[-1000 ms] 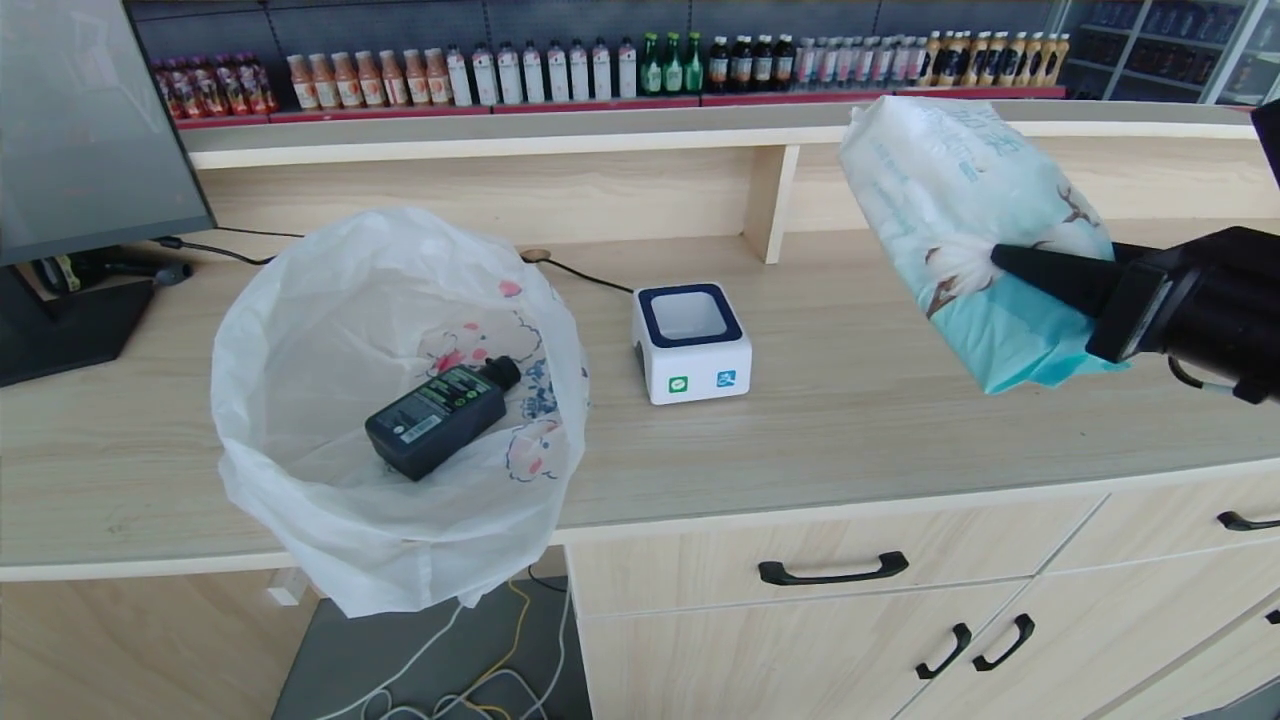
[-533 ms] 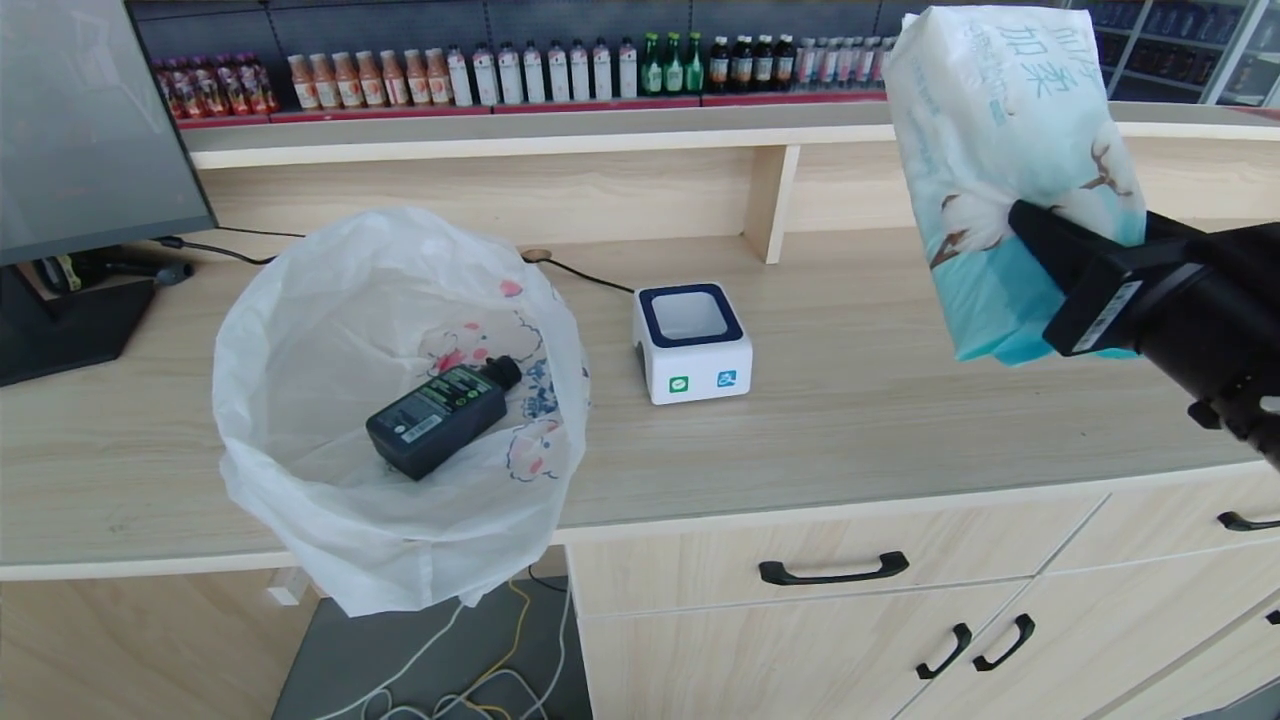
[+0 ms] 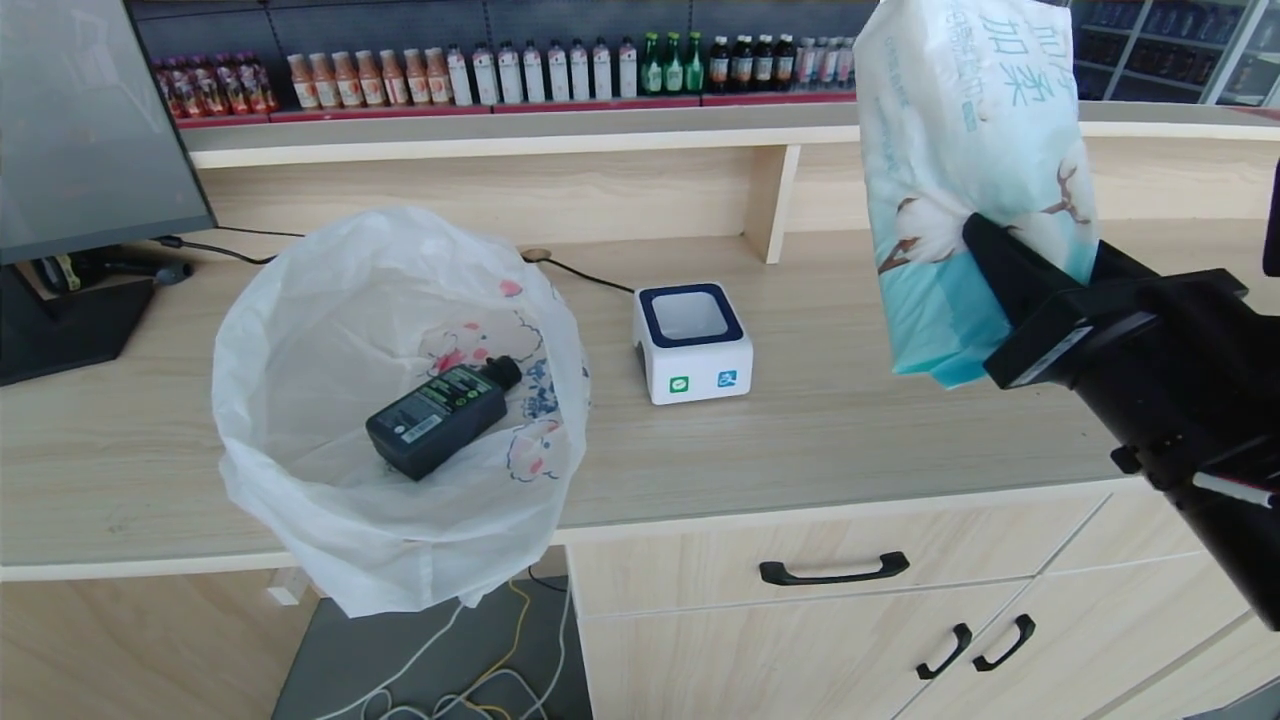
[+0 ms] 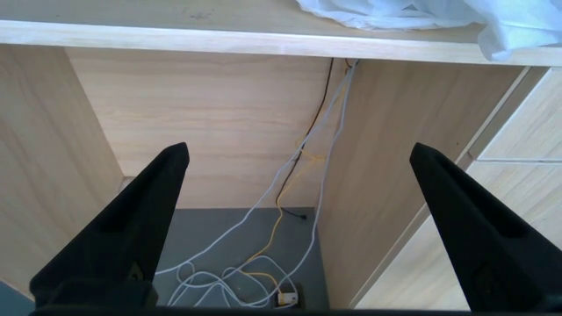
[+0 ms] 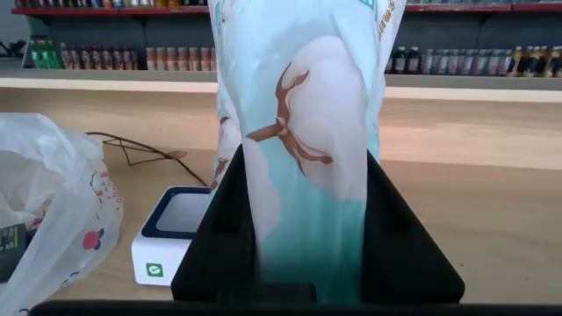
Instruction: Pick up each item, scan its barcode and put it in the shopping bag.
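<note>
right gripper [image 5: 305, 189] is clamping the tissue pack [image 3: 960, 130], holding it upright above the counter [image 3: 850, 420], right of the scanner [image 3: 691, 342] | left gripper [image 4: 299, 228] is hanging wide open below the counter edge | bottle [image 3: 437, 417] is lying in the bag [image 3: 290, 300]

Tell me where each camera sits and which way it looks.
Head: on the head, looking down at shopping bag, scanner and counter; right pincer holding tissue pack shows.
Left wrist: on left arm, facing cables under counter; open left pincer shows.
Right wrist: behind its pincer, facing pack and shelves.
Shared: head and right wrist both show scanner, bag.
</note>
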